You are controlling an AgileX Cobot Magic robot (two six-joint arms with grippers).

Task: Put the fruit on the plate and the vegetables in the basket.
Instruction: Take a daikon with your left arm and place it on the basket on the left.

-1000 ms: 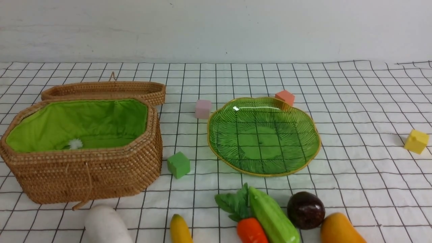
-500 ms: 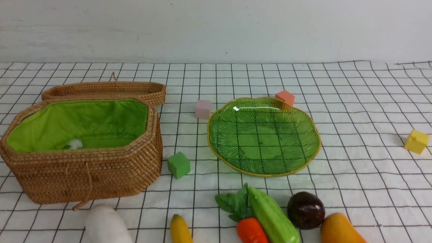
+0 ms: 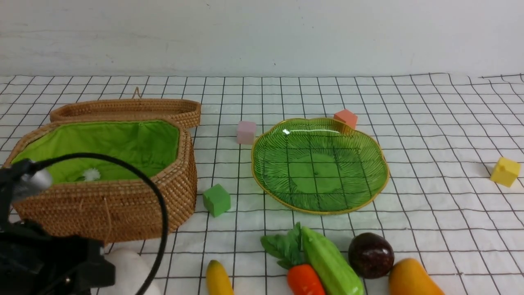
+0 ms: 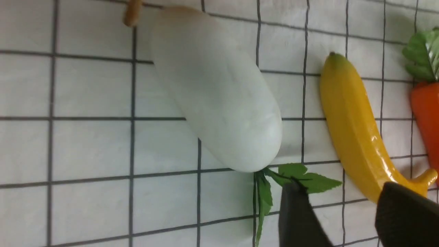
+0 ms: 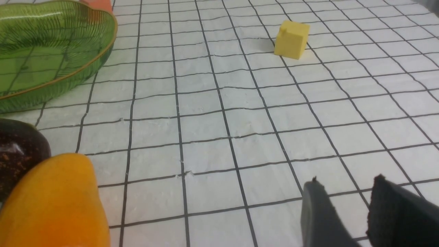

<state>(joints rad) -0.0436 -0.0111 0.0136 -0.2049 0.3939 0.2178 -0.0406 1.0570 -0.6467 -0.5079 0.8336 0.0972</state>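
Observation:
The white radish lies in front of the basket, partly behind my left arm. In the left wrist view the radish and the banana lie side by side, with the carrot at the edge. My left gripper is open and empty, hovering by the radish leaves and the banana stem. Banana, carrot, cucumber, purple ball and mango lie along the front edge. The plate is empty. My right gripper is open and empty over bare cloth, to the right of the mango.
The basket lid lies behind the basket. Foam cubes stand around: pink, orange, green and yellow. A small white tuft lies inside the basket. A black cable arcs over the basket front.
My left arm has come into the front view at the lower left, covering part of the basket front and the radish. The fruit, vegetables and cubes have not moved.

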